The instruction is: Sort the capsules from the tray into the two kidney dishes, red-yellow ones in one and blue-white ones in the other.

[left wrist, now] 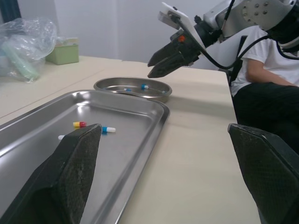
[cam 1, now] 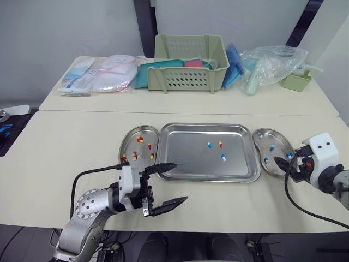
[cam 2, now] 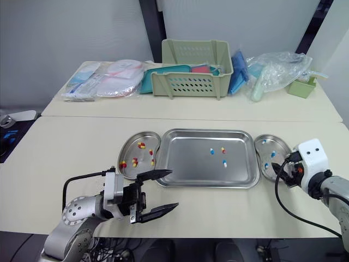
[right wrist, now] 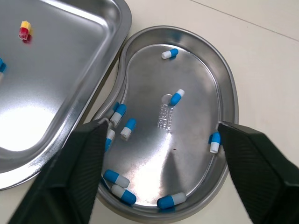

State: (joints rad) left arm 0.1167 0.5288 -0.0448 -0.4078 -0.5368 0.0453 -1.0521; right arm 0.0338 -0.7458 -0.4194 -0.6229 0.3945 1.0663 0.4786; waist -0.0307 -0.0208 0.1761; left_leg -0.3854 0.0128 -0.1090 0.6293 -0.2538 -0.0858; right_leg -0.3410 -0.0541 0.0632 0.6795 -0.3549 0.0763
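status of task items and hands.

1. tray (cam 1: 185, 155): lies flat at the middle of the table (cam 1: 65, 158), between the two dishes, with one dish just beside each short side.
2. tray contents: three capsules, grouped right of centre. a red-yellow capsule (cam 1: 221, 144) lies toward the far side. a blue-white capsule (cam 1: 209, 145) lies near it, and a second blue-white capsule (cam 1: 223, 158) lies nearer to me.
3. left kidney dish (cam 1: 128, 143): holds several red-yellow capsules (cam 1: 140, 139), scattered.
4. right kidney dish (cam 1: 279, 140): holds several blue-white capsules (right wrist: 176, 97), most of them along the wall next to the tray and at the near end.
5. left hand (cam 1: 181, 182): open wide, with nothing between its fingers. it hangs over the near part of the table, at the tray's near left corner.
6. right hand (right wrist: 161, 125): open and empty. it hovers above the near end of the right kidney dish, clear of the metal.
7. surroundings: a green basket (cam 1: 190, 63) stands on the far table (cam 1: 163, 102), well apart from the tray. a seated person (left wrist: 261, 70) shows beyond my right hand in the left wrist view.
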